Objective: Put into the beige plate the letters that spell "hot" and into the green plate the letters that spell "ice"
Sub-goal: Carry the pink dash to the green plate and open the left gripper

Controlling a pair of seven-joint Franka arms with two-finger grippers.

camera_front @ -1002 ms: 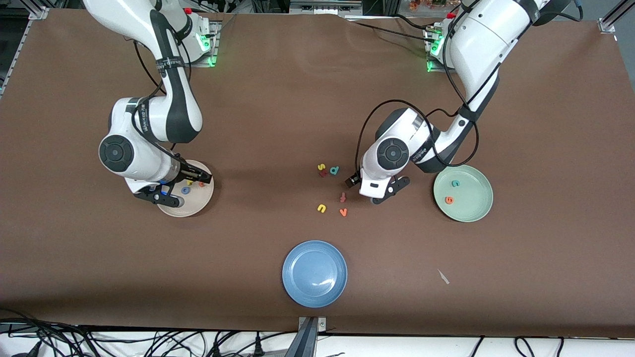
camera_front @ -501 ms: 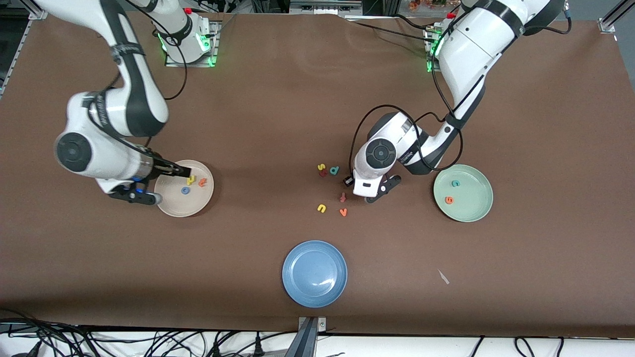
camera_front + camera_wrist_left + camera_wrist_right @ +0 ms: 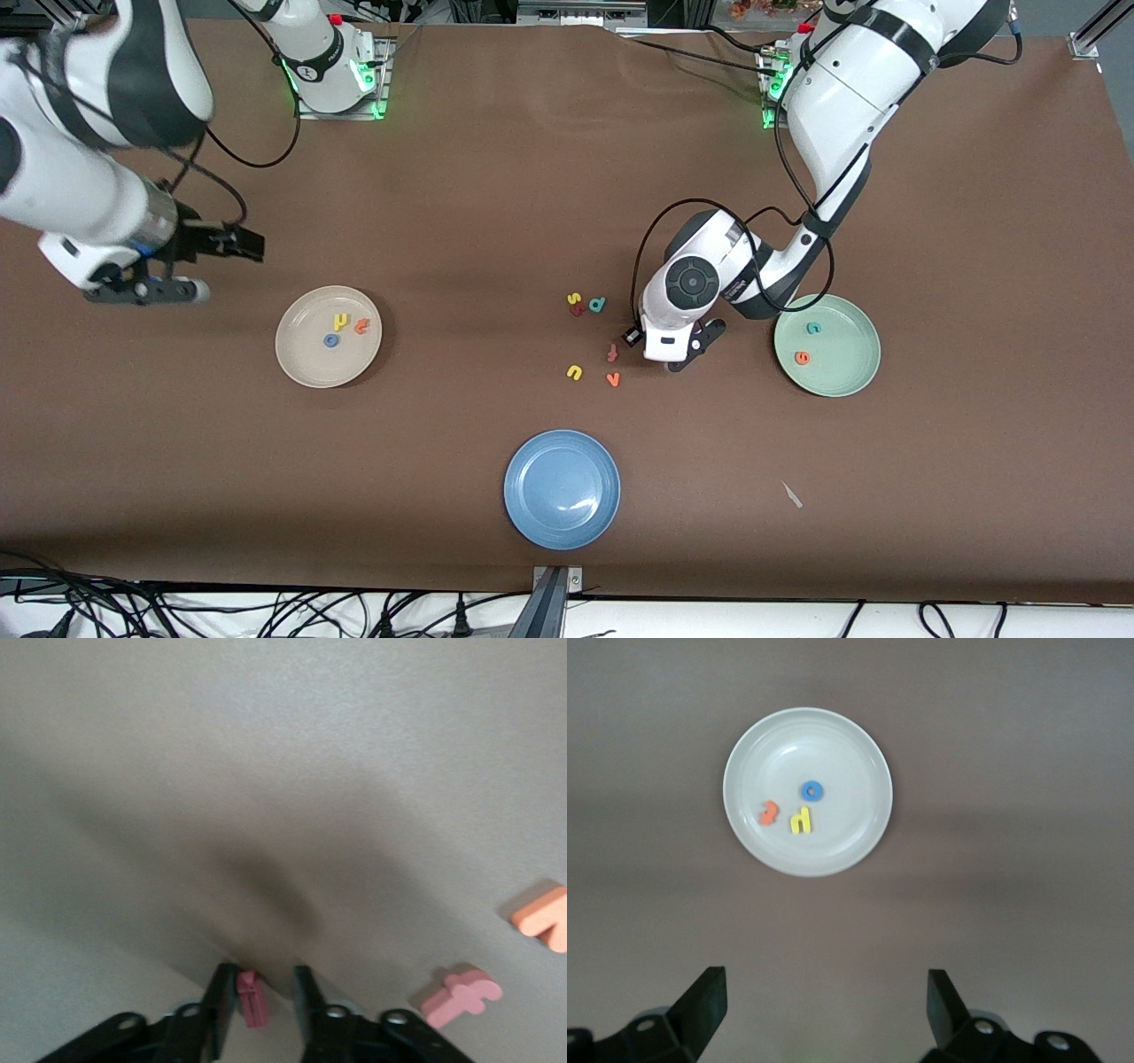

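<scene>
The beige plate (image 3: 306,363) (image 3: 833,740) holds the yellow h (image 3: 340,322) (image 3: 801,821), the blue o (image 3: 330,340) (image 3: 812,790) and the orange t (image 3: 361,326) (image 3: 770,812). In the green plate (image 3: 846,372) lie the teal c (image 3: 813,328) and the orange e (image 3: 802,357). My left gripper (image 3: 676,361) (image 3: 264,979) is down at the table between the loose letters and the green plate. Its jaws stand narrow around the red i (image 3: 251,997), which touches one finger, with a gap to the other. High up, my right gripper (image 3: 226,266) (image 3: 826,992) hangs open and empty, off the beige plate.
Loose letters lie beside the left gripper: a pinkish f (image 3: 611,353) (image 3: 461,992), an orange v (image 3: 613,379) (image 3: 545,920), a yellow u (image 3: 574,372), a yellow s (image 3: 574,299) and a teal d (image 3: 597,305). A blue plate (image 3: 562,514) sits nearest the front camera.
The right arm rose from over the beige plate and swung out toward its own end of the table. The left gripper's jaws narrowed around the i.
</scene>
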